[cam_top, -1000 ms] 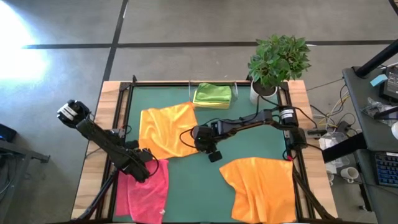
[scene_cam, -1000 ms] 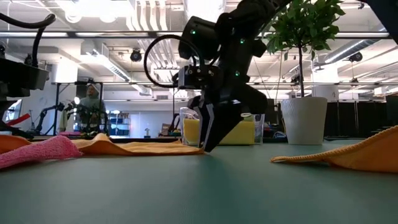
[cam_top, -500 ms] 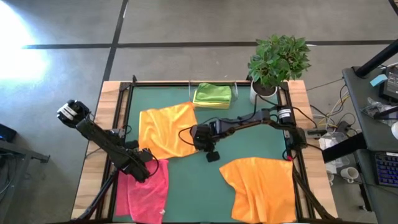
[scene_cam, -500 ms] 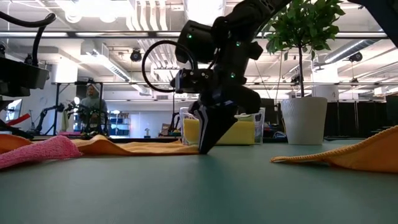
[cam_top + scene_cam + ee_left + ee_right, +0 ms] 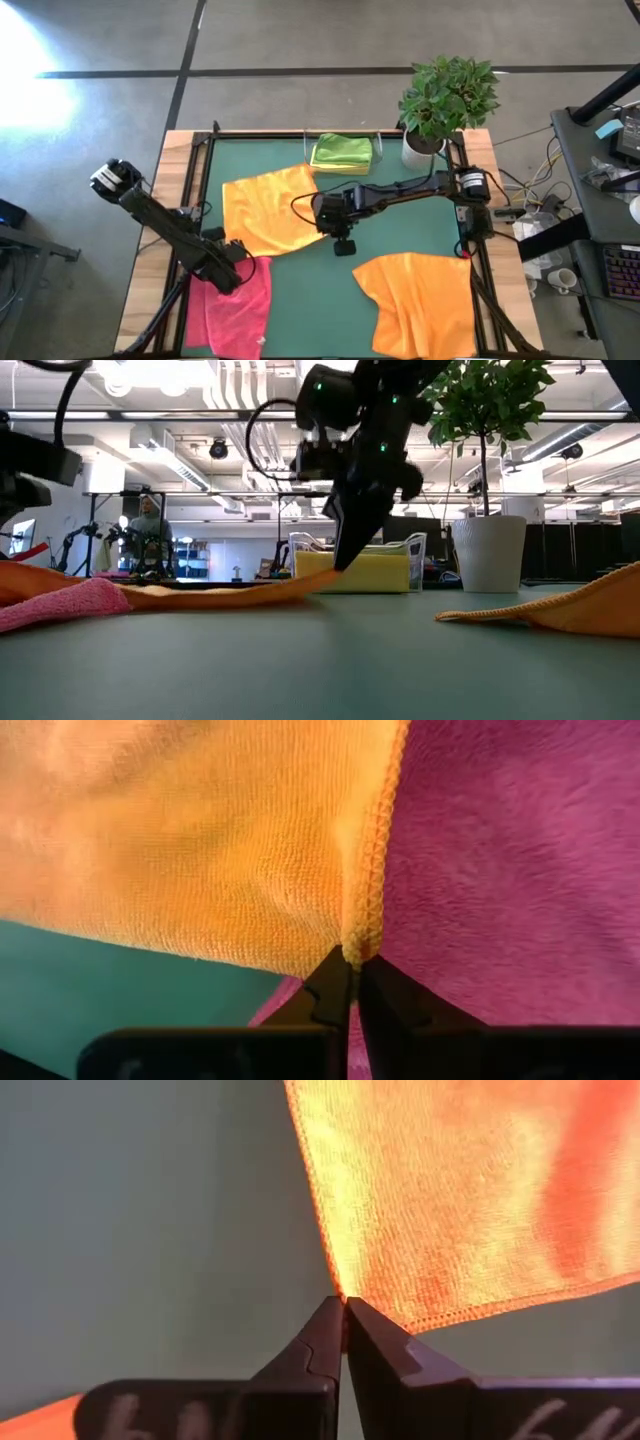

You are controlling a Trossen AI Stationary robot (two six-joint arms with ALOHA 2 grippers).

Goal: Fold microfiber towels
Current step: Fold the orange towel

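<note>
An orange towel [image 5: 265,210] lies spread on the green mat [image 5: 400,225], left of centre. My left gripper [image 5: 237,262] is shut on its near left corner, beside a pink towel [image 5: 240,300] at the near left. My right gripper [image 5: 322,228] is shut on its near right corner. A second orange towel [image 5: 420,300] lies rumpled at the near right. A folded lime-green towel [image 5: 342,152] sits at the far edge. My left gripper pinches the orange towel's near left corner [image 5: 362,935] between its two fingers, on the stitched hem. The fingers come steeply from above, over the pink towel [image 5: 500,870]. My right gripper pinches the orange towel's near right corner [image 5: 348,1292] between its two fingers, slanting down from the right. The corner [image 5: 325,577] is lifted off the mat. The cloth slopes down from it to the part [image 5: 200,596] still lying flat.
A potted plant [image 5: 445,100] stands at the far right corner. A clear holder [image 5: 415,560] surrounds the folded lime-green towel. Bare mat shows at the centre, between the two orange towels. A person [image 5: 148,520] stands far back in the room.
My right gripper has shut on the orange towel's near right corner, then risen and rolled a little, drawing that corner up off the mat. The rest of the towel has stayed flat. The towel's left corner also stands slightly higher.
</note>
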